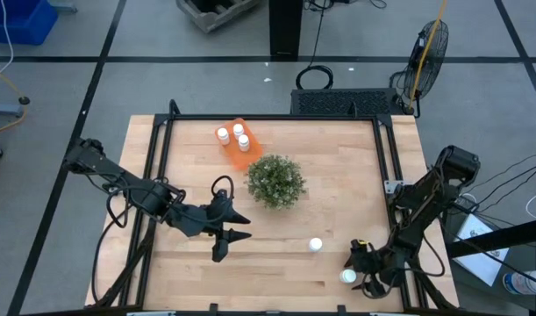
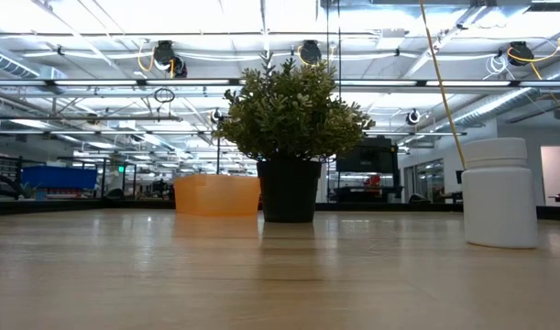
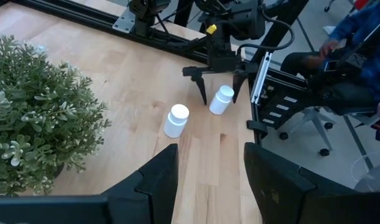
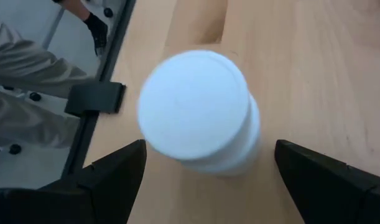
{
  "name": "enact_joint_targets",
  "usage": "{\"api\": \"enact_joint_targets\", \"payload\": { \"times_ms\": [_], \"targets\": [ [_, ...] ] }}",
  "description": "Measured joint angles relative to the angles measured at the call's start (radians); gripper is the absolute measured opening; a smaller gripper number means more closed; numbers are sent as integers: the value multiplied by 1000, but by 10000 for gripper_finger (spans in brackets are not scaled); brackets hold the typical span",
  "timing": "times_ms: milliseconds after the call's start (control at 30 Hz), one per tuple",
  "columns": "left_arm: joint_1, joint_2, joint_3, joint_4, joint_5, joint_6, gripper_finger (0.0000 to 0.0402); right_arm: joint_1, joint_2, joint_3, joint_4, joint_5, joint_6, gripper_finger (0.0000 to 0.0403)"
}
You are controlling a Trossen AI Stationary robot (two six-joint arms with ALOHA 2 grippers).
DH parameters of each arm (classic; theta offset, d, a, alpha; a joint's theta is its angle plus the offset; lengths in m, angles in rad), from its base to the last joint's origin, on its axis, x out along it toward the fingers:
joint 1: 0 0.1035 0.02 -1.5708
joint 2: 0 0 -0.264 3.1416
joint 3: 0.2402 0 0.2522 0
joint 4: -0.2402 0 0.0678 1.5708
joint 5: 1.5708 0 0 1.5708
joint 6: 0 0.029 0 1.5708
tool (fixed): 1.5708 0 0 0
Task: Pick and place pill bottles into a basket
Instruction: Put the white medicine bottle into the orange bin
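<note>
Three white pill bottles [image 1: 239,130] stand in the orange basket [image 1: 233,151] at the table's far side, behind the green plant [image 1: 275,181]. One bottle [image 1: 316,245] stands free on the table and also shows in the left wrist view [image 3: 176,119]. Another bottle [image 1: 347,276] stands upright near the near right corner. My right gripper [image 4: 205,152] is open above it, one finger on each side, with a gap showing on both sides; the left wrist view [image 3: 219,93] shows this too. My left gripper [image 1: 243,227] is open and empty, near the plant's near left side.
The potted plant [image 2: 293,119] stands mid-table between the basket [image 2: 217,195] and the loose bottles. In the low view one bottle [image 2: 499,192] stands close by on the right. Black rails [image 1: 386,167] frame the table. A person sits beyond the near edge.
</note>
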Motion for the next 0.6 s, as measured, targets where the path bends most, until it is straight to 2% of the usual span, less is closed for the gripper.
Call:
{"api": "enact_joint_targets", "payload": {
  "times_ms": [167,600],
  "targets": [
    [0,0,0,0,0,0,186,-2,0,0,36,29,-13,349],
    [0,0,0,0,0,6,186,-31,0,0,39,23,-36,348]
  ]
}}
